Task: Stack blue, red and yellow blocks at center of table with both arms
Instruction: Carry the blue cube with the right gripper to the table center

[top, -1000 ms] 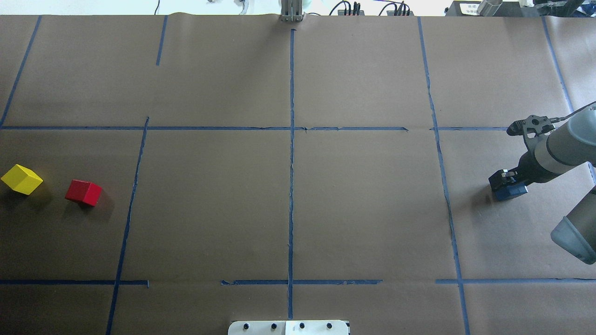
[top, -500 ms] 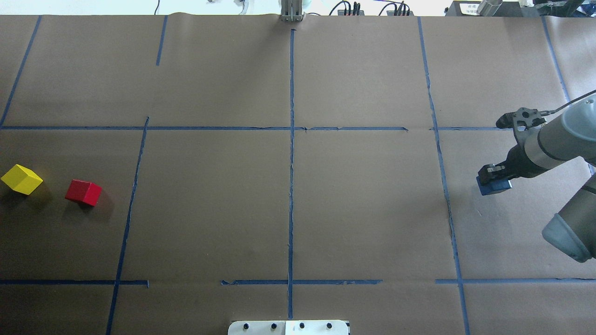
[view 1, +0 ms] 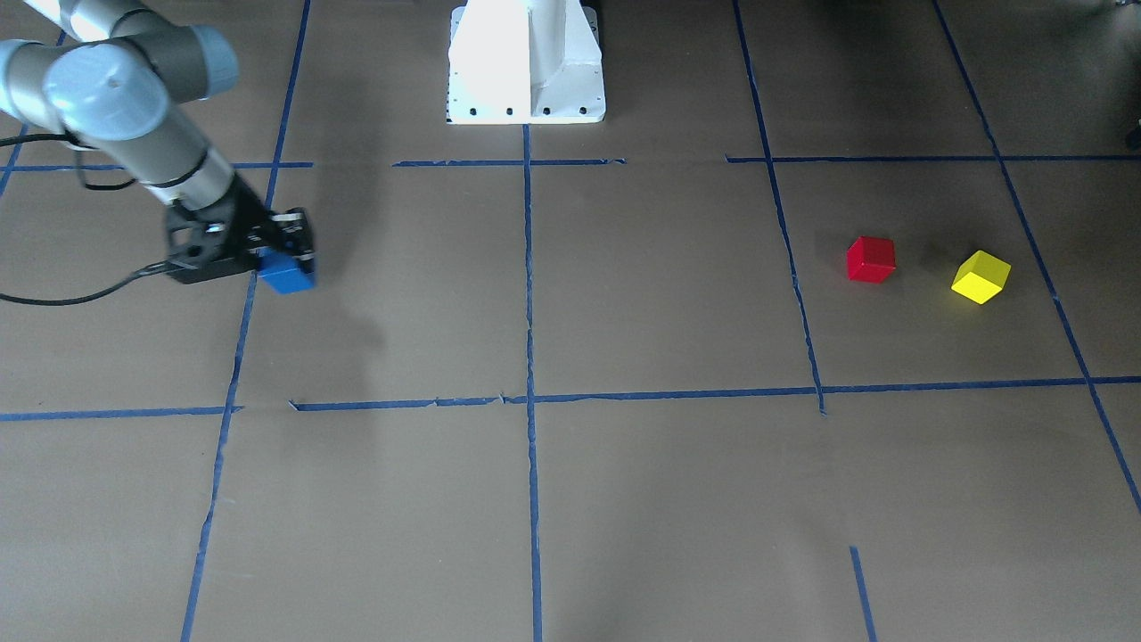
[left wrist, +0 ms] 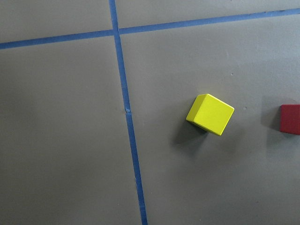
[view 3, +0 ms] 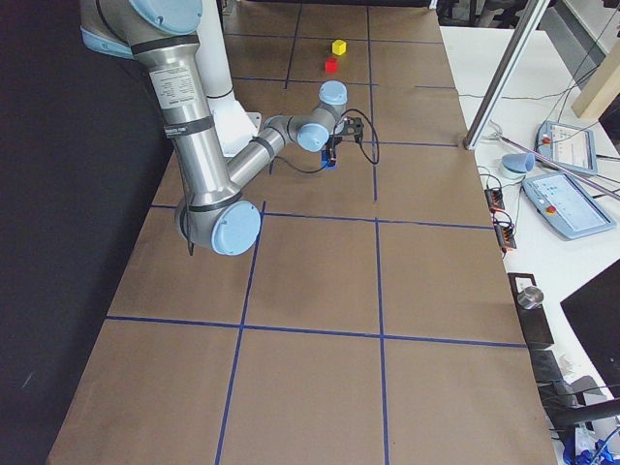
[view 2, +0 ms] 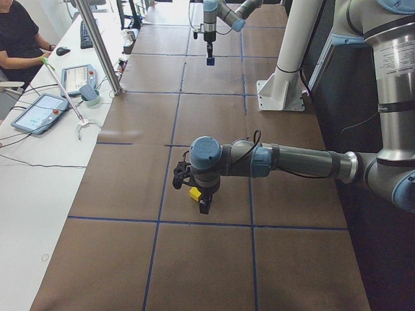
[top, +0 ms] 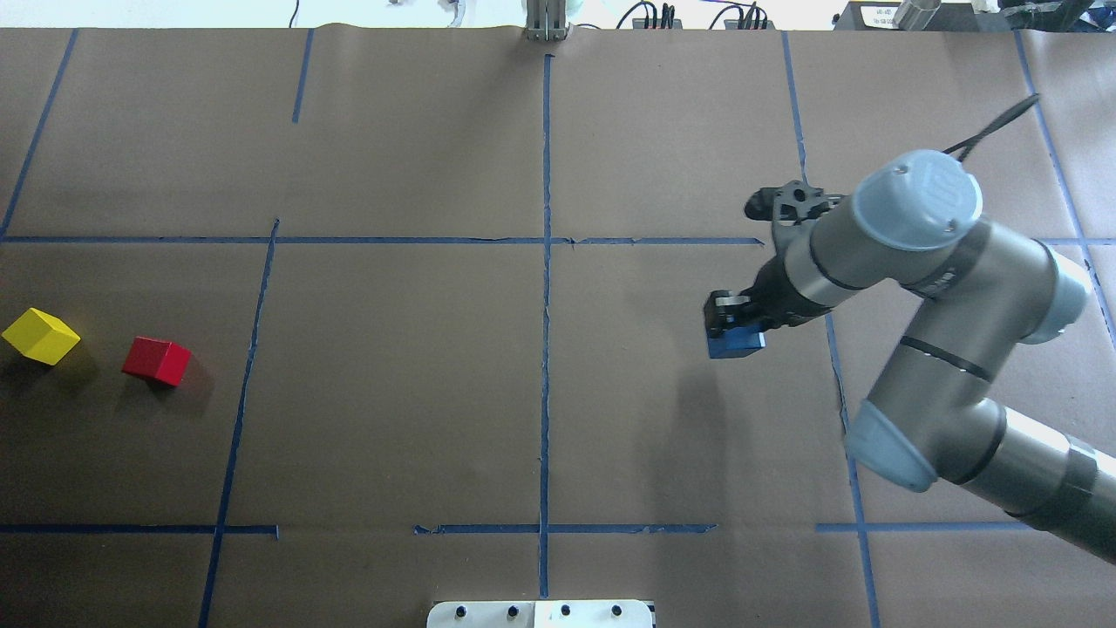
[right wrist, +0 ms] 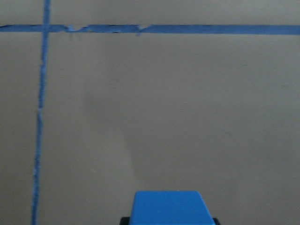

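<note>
While nothing is stacked yet, the first block is in hand: the right gripper is closed on the blue block, pinched between its two black fingers and hanging just under them. Its shadow falls apart from it on the paper, so I judge it is lifted clear of the table. The centre, which I take to be around the long middle tape line, is off to this gripper's left, near but not reached.

The red block and the yellow block lie well apart from the right gripper, far on its left, each flat on the table and near each other without touching. Both are left to fetch, so most of the task remains.

The left gripper shows only in the side view, just beside the yellow block; whether its jaws are wide or narrow I cannot tell. Its wrist camera looks down on the yellow block, with the red one at the frame's edge.

All three blocks are plain matte cubes with crisp edges and flat faces, seemingly rigid. Dull brown paper with little sheen covers the table, crossed by blue tape that is ragged in places.
</note>
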`<action>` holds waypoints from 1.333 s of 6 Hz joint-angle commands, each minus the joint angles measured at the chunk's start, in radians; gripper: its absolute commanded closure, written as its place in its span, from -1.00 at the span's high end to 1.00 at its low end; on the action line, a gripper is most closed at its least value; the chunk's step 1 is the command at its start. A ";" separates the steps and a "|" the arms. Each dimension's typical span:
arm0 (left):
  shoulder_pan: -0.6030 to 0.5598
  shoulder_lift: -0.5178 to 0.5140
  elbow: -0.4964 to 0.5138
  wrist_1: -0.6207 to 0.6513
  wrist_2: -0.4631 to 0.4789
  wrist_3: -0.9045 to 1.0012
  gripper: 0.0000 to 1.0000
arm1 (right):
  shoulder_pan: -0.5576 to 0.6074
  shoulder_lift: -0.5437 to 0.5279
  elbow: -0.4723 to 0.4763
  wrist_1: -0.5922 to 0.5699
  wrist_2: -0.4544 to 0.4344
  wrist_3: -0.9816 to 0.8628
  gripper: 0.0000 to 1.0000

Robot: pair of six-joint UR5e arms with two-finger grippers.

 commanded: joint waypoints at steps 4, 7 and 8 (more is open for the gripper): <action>-0.001 0.002 -0.018 0.000 0.000 0.000 1.00 | -0.109 0.329 -0.330 -0.054 -0.114 0.213 -1.00; -0.001 0.029 -0.036 0.000 0.000 0.002 1.00 | -0.109 0.394 -0.431 -0.050 -0.114 0.204 -0.99; -0.001 0.034 -0.041 0.000 0.000 0.002 1.00 | -0.112 0.395 -0.431 -0.049 -0.116 0.187 -0.97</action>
